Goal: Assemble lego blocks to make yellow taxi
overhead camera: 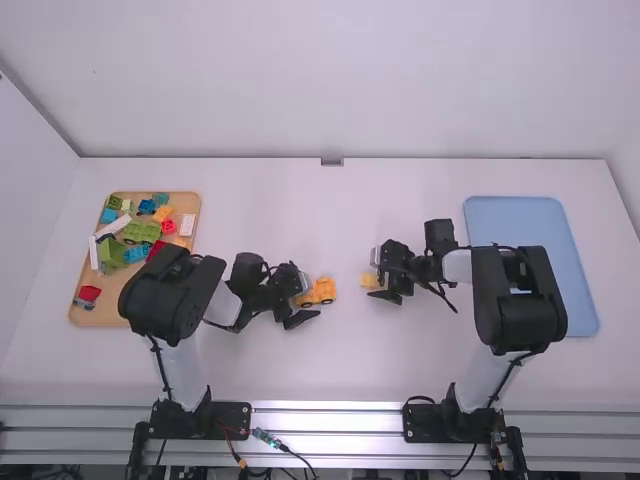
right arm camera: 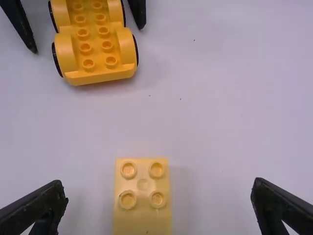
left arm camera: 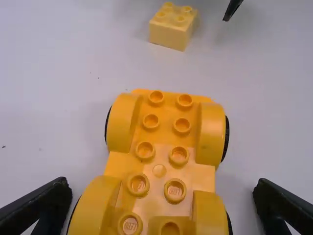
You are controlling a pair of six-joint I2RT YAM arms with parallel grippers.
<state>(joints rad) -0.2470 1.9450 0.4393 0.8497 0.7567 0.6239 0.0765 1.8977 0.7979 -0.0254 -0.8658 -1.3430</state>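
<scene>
Straddling chassis (left arm camera: 164, 161), left end effector (overhead camera: 312, 297) wide, right end effector (overhead camera: 375, 276) wide, high view adding tray (overhead camera: 515, 222)

high view | white table (overhead camera: 400, 210) mid | pale back wall (overhead camera: 330, 80), 12 o'clock | side walls: left panel (overhead camera: 25, 200) 10, right panel (overhead camera: 628, 130) 2 | metal rails (overhead camera: 325, 420), 6 | bright light

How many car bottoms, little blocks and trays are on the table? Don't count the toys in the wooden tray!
Car bottoms: 1, the yellow car base
Little blocks: 1, the pale yellow block
Trays: 2, the wooden tray and the blue tray
Total: 4
</scene>
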